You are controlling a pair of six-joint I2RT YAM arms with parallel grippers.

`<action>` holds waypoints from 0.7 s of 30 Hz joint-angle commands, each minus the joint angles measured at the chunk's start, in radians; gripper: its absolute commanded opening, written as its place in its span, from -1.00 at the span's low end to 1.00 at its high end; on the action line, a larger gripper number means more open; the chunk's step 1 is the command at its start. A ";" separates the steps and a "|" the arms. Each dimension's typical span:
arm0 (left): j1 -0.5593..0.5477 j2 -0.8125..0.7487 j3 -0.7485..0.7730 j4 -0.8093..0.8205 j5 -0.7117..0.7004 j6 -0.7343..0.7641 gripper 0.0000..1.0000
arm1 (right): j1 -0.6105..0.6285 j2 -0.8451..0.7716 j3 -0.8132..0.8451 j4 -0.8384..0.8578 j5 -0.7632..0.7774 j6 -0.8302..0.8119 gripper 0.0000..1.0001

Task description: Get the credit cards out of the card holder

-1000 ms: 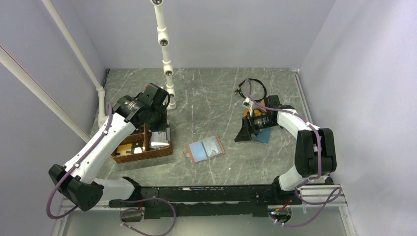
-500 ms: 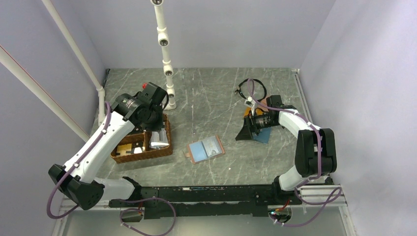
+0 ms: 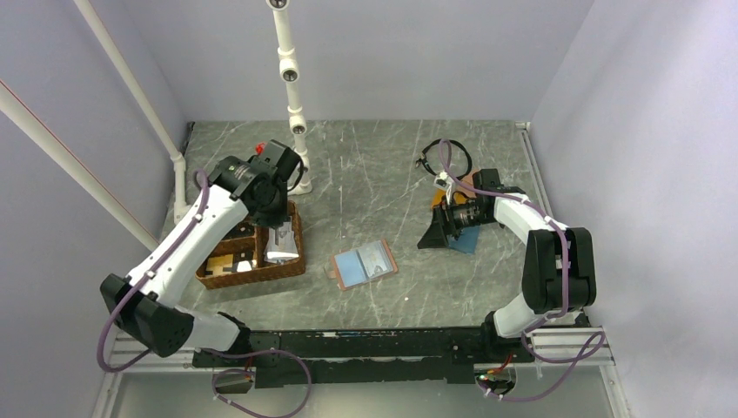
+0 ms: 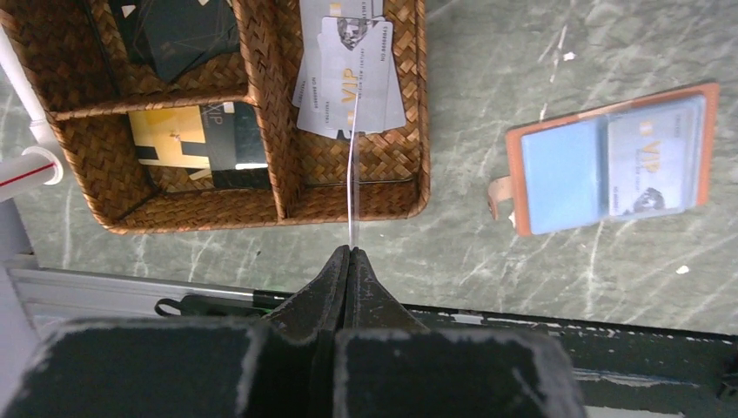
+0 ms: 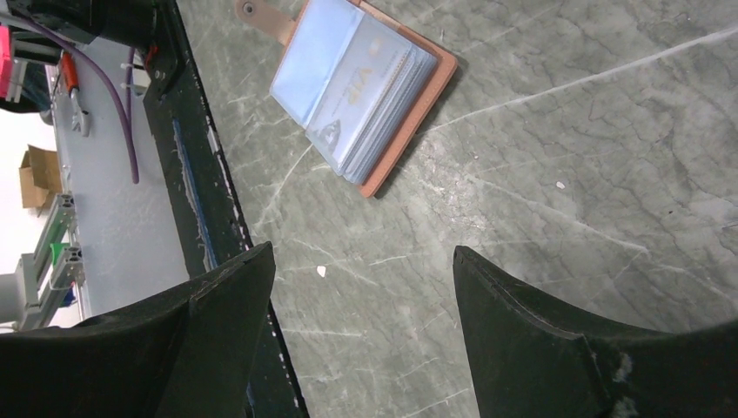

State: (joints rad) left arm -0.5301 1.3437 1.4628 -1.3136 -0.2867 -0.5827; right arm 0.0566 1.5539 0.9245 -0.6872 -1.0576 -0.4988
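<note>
One card is pinched edge-on in the left gripper, whose jaws are pressed together on its near edge, so it shows only as a thin pale line reaching out over the basket. It hangs above the right-hand compartment, where a pile of grey VIP cards lies. The holder lies open and flat on the table, well apart from the basket and between the two arms. One VIP card shows under the clear pocket of its right half. The right wrist view shows several pocket leaves stacked there, and I cannot tell whether more cards sit behind. The right gripper hovers with jaws wide apart, empty, off to one side of the holder and touching nothing. The likely trouble is in the drop: the card is held by a narrow strip, so it may swing or slip early. Let go while upright, it could strike the wicker wall or the divider and tip into the wrong compartment or out onto the table. It could also land leaning on the pile instead of flat. After that, the pocketed card looks snug in its sleeve. With nothing pinning the light holder, a pull may drag or fold the whole thing rather than free the card.
</note>
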 commanded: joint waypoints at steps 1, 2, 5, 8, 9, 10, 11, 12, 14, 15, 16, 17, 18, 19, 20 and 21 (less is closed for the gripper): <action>0.004 0.052 0.019 0.011 -0.068 0.020 -1.00 | -0.010 -0.010 -0.003 0.025 -0.035 -0.032 0.56; 0.004 0.068 0.016 0.016 -0.069 0.021 -1.00 | -0.011 -0.011 -0.003 0.026 -0.036 -0.033 0.55; 0.004 0.111 0.001 0.045 -0.079 0.002 -1.00 | -0.012 -0.010 -0.004 0.026 -0.034 -0.032 0.56; 0.004 0.167 -0.005 0.053 -0.102 -0.036 -1.00 | -0.015 -0.009 -0.004 0.025 -0.034 -0.033 0.55; 0.004 0.189 -0.004 0.046 -0.118 -0.052 -1.00 | -0.015 -0.009 -0.004 0.025 -0.034 -0.033 0.56; 0.004 0.214 -0.001 0.031 -0.137 -0.071 -1.00 | -0.017 -0.008 -0.004 0.025 -0.035 -0.033 0.55; 0.004 0.240 0.005 0.014 -0.156 -0.090 -1.00 | -0.018 -0.007 -0.004 0.025 -0.034 -0.033 0.56; 0.004 0.269 0.014 -0.009 -0.175 -0.108 -1.00 | -0.019 -0.007 -0.004 0.026 -0.033 -0.034 0.56; 0.004 0.326 0.029 -0.056 -0.220 -0.144 -1.00 | -0.021 -0.005 -0.005 0.026 -0.034 -0.032 0.56; 0.004 0.355 0.037 -0.077 -0.233 -0.157 -1.00 | -0.021 -0.005 -0.006 0.026 -0.034 -0.034 0.56; 0.004 0.380 0.043 -0.095 -0.244 -0.170 -1.00 | -0.023 -0.004 -0.005 0.026 -0.033 -0.035 0.56; 0.004 0.405 0.046 -0.104 -0.246 -0.173 -1.00 | -0.023 -0.003 -0.004 0.026 -0.034 -0.035 0.56; 0.004 0.426 0.047 -0.107 -0.249 -0.175 -1.00 | -0.023 -0.002 -0.004 0.025 -0.035 -0.034 0.56; 0.004 0.443 0.046 -0.108 -0.248 -0.177 -1.00 | -0.024 0.000 -0.003 0.025 -0.035 -0.035 0.56; 0.003 0.458 0.046 -0.108 -0.246 -0.180 -1.00 | -0.024 0.000 -0.003 0.023 -0.035 -0.034 0.56; 0.002 0.467 0.045 -0.107 -0.247 -0.184 -1.00 | -0.024 0.000 -0.003 0.023 -0.034 -0.034 0.56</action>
State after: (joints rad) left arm -0.5285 1.7859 1.4704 -1.3579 -0.4747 -0.7101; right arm 0.0387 1.5539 0.9241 -0.6872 -1.0576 -0.5026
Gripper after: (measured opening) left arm 0.007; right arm 0.776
